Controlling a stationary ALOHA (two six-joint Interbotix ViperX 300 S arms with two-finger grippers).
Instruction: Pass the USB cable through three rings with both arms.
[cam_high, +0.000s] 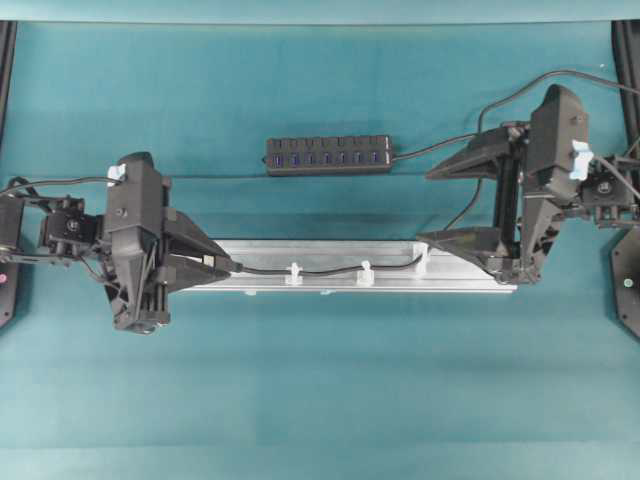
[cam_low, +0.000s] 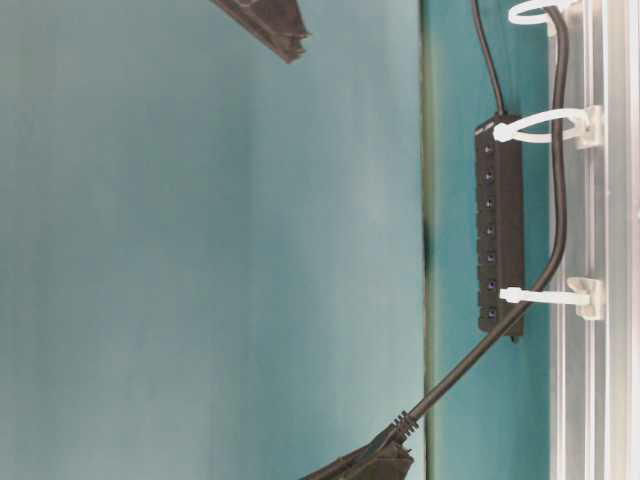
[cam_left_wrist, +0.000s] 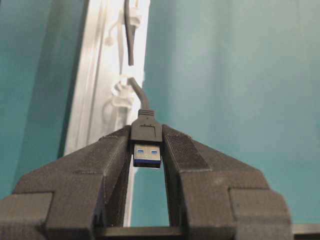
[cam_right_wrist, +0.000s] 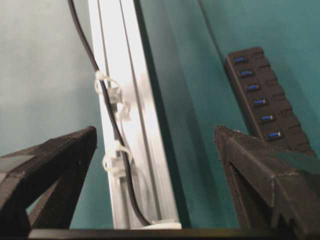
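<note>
Clamped in the left gripper (cam_left_wrist: 147, 150), jaws closed on its black housing, the plug (cam_left_wrist: 146, 145) of the USB cable (cam_high: 320, 269), blue tongue facing the wrist camera and strain relief pointing away toward the rail. From there, running lengthwise along the silver aluminium rail (cam_high: 460, 285) on the teal bench (cam_high: 320, 400), long axis left to right in the overhead view, in line with the left jaws. Threaded, by the look of the overhead and right wrist views, through the nearer two of the three rings (cam_high: 294, 273) and seemingly through the third at the rail's right end as well, though that last loop sits partly hidden beside the right gripper. Beyond the rail, curving up and back toward the far side of the bench. Right gripper (cam_high: 455, 200) spread wide and empty, jaws straddling the rail's right end without touching the cable, one finger (cam_right_wrist: 55, 165) on either side in its own camera. Nearer the plug: the left arm, already holding it; nearer the trailing length: the right. Judged close to done, with only a pull toward the left, straight along the rail's axis, likely left to take up slack. Lying well apart behind the rail, a black multi-port hub (cam_high: 329, 155) with blue sockets. No brand, label or legible writing anywhere; only pale blue tape patches on the arms.
</note>
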